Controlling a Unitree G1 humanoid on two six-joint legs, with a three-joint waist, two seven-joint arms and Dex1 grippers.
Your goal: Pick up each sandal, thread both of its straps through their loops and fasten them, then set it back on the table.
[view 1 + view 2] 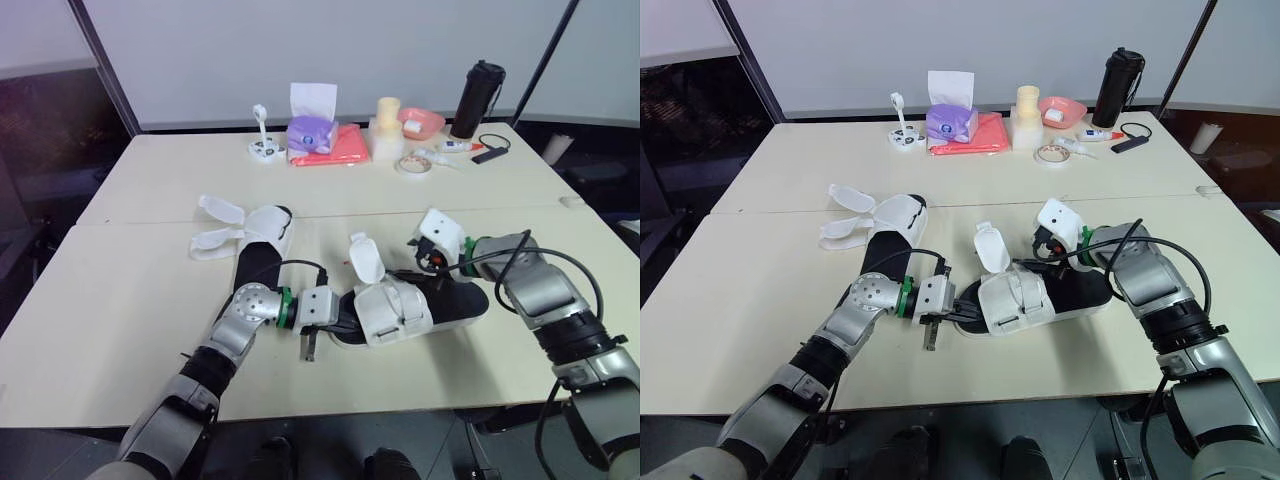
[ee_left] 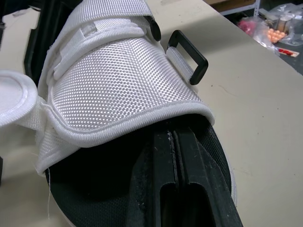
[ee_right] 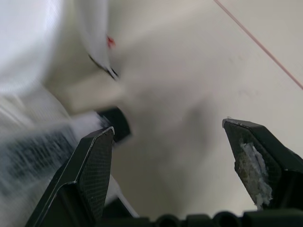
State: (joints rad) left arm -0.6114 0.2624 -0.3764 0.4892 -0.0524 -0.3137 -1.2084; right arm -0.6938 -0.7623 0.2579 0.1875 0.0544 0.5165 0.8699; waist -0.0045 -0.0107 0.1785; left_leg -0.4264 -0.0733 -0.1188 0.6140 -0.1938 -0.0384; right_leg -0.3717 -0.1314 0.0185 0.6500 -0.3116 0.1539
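Observation:
A sandal [image 1: 462, 300] with a black sole and white straps lies in the middle of the table [image 1: 120, 300]. Its front strap [image 2: 118, 80] is folded over the foot bed, with a black loop [image 2: 189, 56] beside it, and another strap flap [image 1: 365, 258] stands up. My left gripper [image 1: 335, 318] is shut, its fingers [image 2: 189, 189] lying on the insole under the front strap at the toe end. My right gripper [image 1: 424, 262] hangs open by the heel end, fingertips [image 3: 97, 161] wide apart and holding nothing. A second sandal [image 1: 262, 240] lies farther left with its straps [image 1: 215, 225] spread open.
Along the far edge stand a purple tissue box [image 1: 312, 130], a red cloth [image 1: 348, 148], a cream cylinder [image 1: 387, 125], a pink bowl [image 1: 422, 122], a black bottle [image 1: 478, 100] and a tape roll [image 1: 412, 165]. A black cable [image 1: 300, 266] loops off my left wrist.

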